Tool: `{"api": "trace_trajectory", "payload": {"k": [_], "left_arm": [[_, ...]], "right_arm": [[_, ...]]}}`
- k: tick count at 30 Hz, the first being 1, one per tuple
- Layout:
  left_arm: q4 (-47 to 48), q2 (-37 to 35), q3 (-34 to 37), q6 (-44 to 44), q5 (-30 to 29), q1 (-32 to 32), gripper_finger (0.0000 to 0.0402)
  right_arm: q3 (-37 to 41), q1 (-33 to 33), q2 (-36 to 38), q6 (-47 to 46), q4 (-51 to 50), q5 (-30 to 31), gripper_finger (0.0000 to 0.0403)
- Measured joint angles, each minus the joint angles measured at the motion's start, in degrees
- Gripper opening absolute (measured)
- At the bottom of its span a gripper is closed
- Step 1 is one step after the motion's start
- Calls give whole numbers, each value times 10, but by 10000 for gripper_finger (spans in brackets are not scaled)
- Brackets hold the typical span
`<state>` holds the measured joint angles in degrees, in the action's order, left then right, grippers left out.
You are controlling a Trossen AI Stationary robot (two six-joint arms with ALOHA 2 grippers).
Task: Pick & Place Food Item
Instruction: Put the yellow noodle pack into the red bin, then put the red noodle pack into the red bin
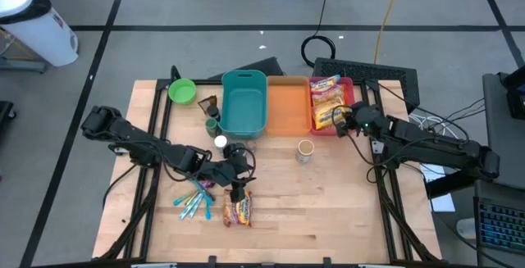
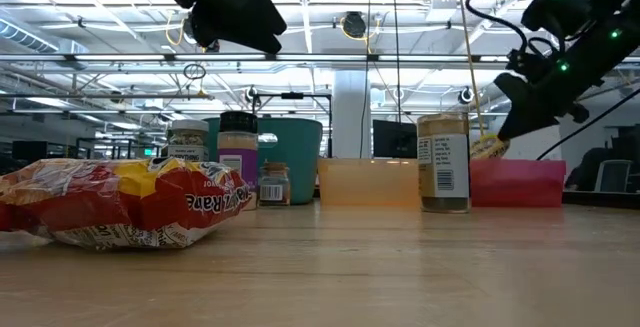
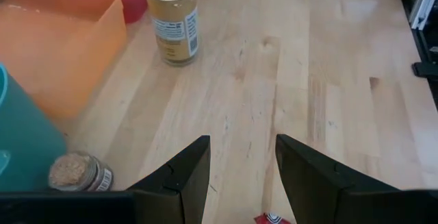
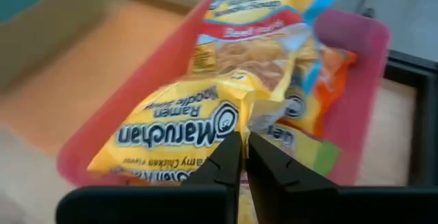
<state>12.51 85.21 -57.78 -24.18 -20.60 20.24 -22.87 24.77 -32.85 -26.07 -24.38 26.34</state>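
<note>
Yellow ramen packet (image 4: 185, 125) in the red bin (image 4: 356, 114) lies pinched by the right tool (image 4: 243, 157).

3 bins (image 1: 244, 104); 1 bowl (image 1: 182, 91); at least 4 ramen pkts (image 1: 327, 97); approx. 4 jars (image 1: 305, 151); several markers (image 1: 194, 202)

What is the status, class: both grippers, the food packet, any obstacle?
Right gripper shut on yellow ramen packet over the red bin. Left gripper open, hovering above the red packet on the table. Nothing blocking.
</note>
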Motion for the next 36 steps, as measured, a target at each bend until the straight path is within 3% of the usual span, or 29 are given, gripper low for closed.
{"api": "trace_trajectory", "payload": {"k": [5, 12, 21, 28, 36], "left_arm": [[2, 0, 0, 2, 0, 1, 175], [2, 0, 0, 2, 0, 1, 175], [2, 0, 0, 2, 0, 1, 175], [2, 0, 0, 2, 0, 1, 175], [8, 0, 0, -3, 0, 1, 175]], "right_arm": [[0, 0, -8, -31, -55, 53, 9], [8, 0, -34, -83, -75, 67, 23], [28, 0, -56, -108, -48, 63, 144], [17, 0, -43, -88, -5, 3, 246], [-3, 0, -23, -68, 6, -61, 287]]}}
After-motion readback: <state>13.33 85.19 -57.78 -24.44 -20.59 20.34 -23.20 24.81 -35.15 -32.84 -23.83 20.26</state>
